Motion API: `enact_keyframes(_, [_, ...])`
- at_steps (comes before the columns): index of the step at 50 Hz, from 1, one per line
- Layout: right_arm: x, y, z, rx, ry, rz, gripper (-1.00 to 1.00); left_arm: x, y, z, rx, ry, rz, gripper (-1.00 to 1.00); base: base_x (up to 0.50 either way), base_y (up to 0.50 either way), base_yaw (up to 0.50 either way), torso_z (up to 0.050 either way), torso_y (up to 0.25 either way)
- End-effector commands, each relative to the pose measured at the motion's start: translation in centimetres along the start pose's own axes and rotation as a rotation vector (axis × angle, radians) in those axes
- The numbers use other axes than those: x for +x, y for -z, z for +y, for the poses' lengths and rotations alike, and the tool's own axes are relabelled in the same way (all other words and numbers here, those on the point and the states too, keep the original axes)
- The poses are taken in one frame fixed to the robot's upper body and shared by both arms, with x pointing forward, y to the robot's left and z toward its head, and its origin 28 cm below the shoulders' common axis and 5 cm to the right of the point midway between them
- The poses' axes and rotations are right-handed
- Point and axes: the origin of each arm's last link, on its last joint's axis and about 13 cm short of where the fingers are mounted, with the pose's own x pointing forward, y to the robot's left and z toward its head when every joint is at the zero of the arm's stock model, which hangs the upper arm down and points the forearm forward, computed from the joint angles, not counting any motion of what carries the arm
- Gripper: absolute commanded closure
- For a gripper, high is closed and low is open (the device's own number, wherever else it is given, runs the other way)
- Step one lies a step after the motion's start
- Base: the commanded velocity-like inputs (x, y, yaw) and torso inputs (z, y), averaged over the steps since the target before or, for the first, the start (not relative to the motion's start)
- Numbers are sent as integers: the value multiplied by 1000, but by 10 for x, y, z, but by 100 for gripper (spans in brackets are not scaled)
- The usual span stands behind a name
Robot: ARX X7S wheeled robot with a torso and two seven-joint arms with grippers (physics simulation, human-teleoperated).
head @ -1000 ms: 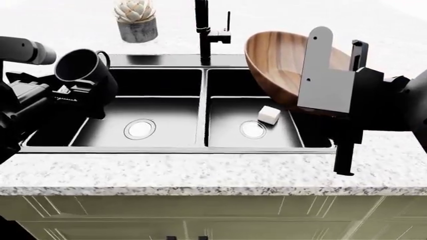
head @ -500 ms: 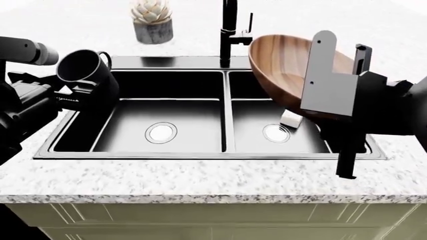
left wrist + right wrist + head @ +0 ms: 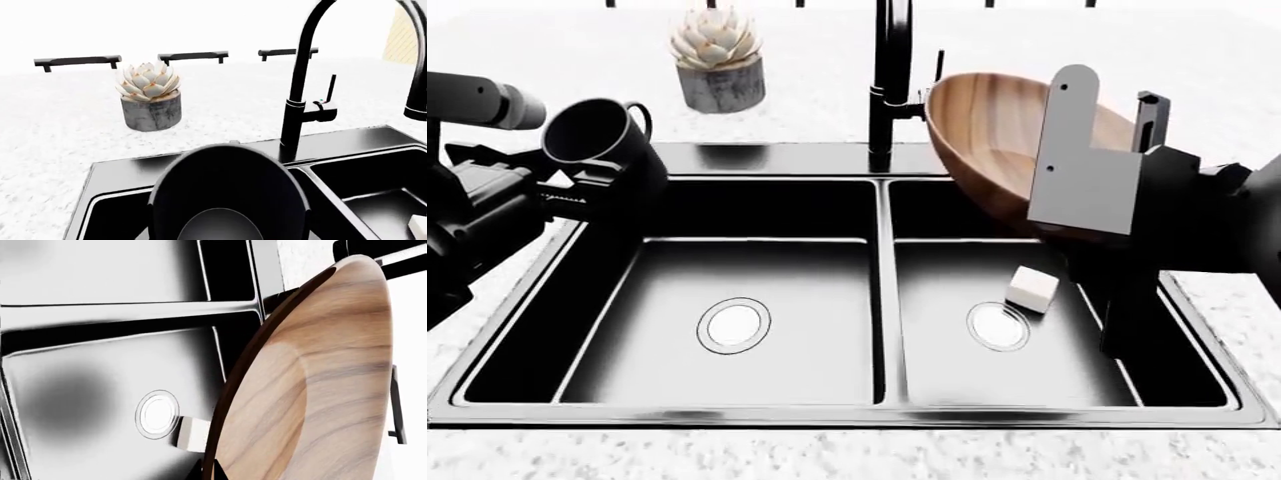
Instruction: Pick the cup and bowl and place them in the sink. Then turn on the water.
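The black cup point(image 3: 598, 138) is held tilted in my left gripper point(image 3: 585, 182), which is shut on it above the left edge of the black double-basin sink point(image 3: 885, 300). In the left wrist view the cup point(image 3: 227, 200) fills the lower middle and hides the fingers. The wooden bowl point(image 3: 1001, 135) hangs steeply tilted over the right basin, with my right gripper point(image 3: 1110, 110) shut on its rim. The right wrist view shows the bowl point(image 3: 313, 390) with two dark fingertips point(image 3: 191, 471) pinching its edge above the sink point(image 3: 100, 365). The tall black faucet point(image 3: 890, 80) stands behind the divider. No water runs.
A small white block point(image 3: 1032, 288) lies in the right basin beside the drain point(image 3: 998, 326). A grey pot with a succulent point(image 3: 718, 60) stands on the speckled counter behind the left basin. The faucet's side lever point(image 3: 330, 90) points up.
The head view has moved in toward and over the sink, so the basins look larger and the counter's front edge has left the view. Both arms still hold cup and bowl the same way.
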Motion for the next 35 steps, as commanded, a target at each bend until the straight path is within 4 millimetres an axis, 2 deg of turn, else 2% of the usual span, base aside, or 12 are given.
enact_keyframes(1, [-2, -1, -1, -6, 19, 0, 100, 0, -1, 0, -12, -3, -9, 100, 383, 0, 0, 0, 10])
enact_keyframes(17, [-2, 0, 0, -4, 16, 0, 100, 0, -1, 0, -11, -2, -9, 100, 382, 0, 0, 0, 1])
enact_keyframes(35, [-5, 3, 5, -9, -23, 22, 100, 0, 1, 0, -13, 0, -7, 100, 0, 0, 0, 0, 1])
